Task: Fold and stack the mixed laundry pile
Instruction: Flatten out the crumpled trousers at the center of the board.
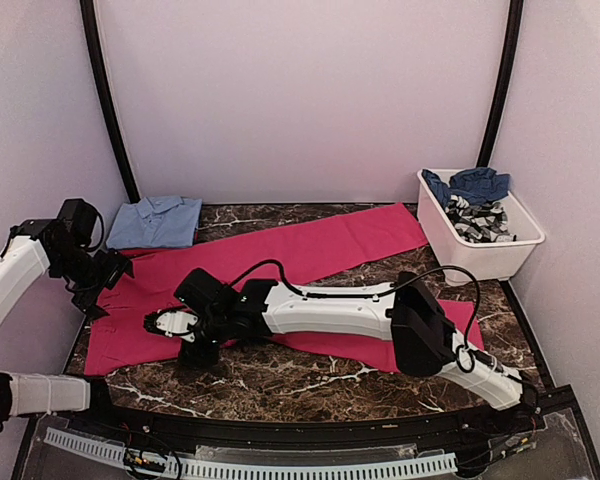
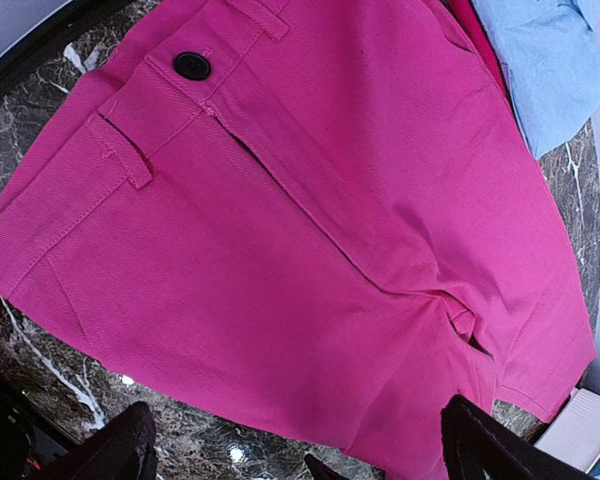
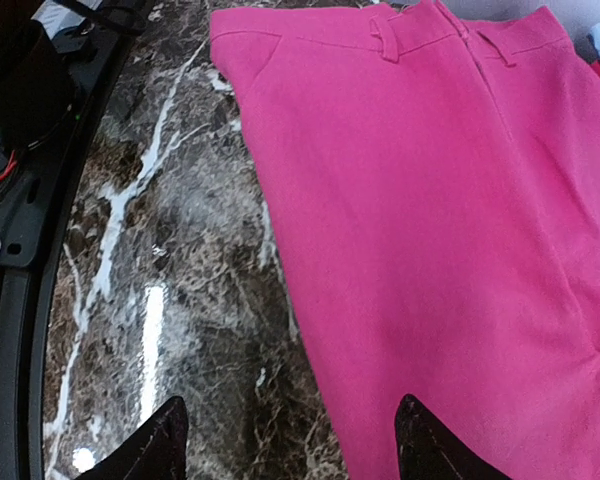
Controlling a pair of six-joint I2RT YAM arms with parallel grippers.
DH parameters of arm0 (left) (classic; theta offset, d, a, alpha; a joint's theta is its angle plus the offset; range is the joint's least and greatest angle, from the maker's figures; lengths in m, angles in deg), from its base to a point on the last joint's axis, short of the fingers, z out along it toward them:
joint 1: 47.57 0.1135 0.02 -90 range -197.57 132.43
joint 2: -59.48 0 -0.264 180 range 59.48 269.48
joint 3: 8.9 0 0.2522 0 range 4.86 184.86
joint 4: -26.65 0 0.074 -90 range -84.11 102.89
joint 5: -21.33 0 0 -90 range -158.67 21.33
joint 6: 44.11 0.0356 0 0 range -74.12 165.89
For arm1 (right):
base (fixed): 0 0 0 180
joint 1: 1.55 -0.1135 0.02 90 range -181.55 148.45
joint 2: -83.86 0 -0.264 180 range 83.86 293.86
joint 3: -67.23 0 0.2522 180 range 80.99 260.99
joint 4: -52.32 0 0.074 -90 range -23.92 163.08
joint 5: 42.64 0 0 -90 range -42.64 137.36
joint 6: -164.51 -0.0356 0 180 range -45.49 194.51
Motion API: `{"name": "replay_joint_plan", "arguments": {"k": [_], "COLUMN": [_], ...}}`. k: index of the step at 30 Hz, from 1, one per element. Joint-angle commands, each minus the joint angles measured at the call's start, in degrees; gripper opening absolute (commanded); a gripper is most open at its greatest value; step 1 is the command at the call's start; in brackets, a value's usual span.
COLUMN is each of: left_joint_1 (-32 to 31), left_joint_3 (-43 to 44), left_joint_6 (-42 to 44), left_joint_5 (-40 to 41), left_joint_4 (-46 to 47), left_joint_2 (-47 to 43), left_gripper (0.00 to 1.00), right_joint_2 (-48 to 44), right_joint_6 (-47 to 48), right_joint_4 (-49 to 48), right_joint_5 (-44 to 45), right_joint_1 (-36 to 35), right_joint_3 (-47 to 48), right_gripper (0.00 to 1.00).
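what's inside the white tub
A dark blue garment and a grey-and-white patterned garment. Whatever lies under them, like the floor of the tub, is covered.

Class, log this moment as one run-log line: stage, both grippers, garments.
stage: pink trousers spread flat | left gripper: open, over trousers | right gripper: open, over trouser edge | light blue shirt: folded, back left

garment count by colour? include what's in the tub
Magenta-pink trousers: 1
Light blue shirt: 1
Dark blue garment, in the tub: 1
Grey-and-white patterned garment, in the tub: 1
Red garment, under the light blue shirt: 1
Total: at least 5
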Motion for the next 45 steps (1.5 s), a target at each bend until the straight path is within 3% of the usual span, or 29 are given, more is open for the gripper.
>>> {"name": "replay_joint_plan", "arguments": {"k": [1,6,8,14,17,23,27,45], "left_joint_1": [1.16,1.36,1.36,1.37,1.37,1.35,1.37,-1.58], "left_joint_3": [-1.07,-1.05,-1.25,-2.36,-3.05,-4.41,-6.62,-15.40], "left_joint_6": [0.78,0.27,0.01,-0.59,-0.75,-1.16,-2.98,-9.34], "left_joint_5": [-0.96,-0.70,-0.78,-0.13,-0.05,-0.89,-2.58,-3.40], "left_joint_4": [-2.36,-2.47,-2.56,-4.19,-4.22,-5.61,-5.93,2.82], "left_joint_2": [-0.43,-1.14,-1.20,-3.19,-4.81,-5.89,-7.49,-1.92], "left_gripper": [0.99,0.99,0.99,0.99,0.99,0.99,0.99,0.97], "right_joint_2": [4.06,8.12,10.35,11.78,9.93,7.10,8.53,12.75], "right_joint_6": [3.77,7.44,8.56,6.20,2.10,-13.02,-20.39,-33.38], "right_joint_4": [-0.60,-2.82,-3.16,-5.78,-6.85,-11.61,-12.55,-16.31], "right_joint_5": [2.77,4.80,6.51,10.06,6.04,-4.36,-6.43,-11.63], "right_joint_1": [-0.42,-1.10,-1.39,-0.28,1.00,5.70,8.58,12.83], "right_joint_3": [5.87,8.42,10.37,12.32,12.11,11.94,13.65,14.52], "right_gripper": [0.68,0.69,0.64,0.30,0.00,0.00,0.00,0.00]}}
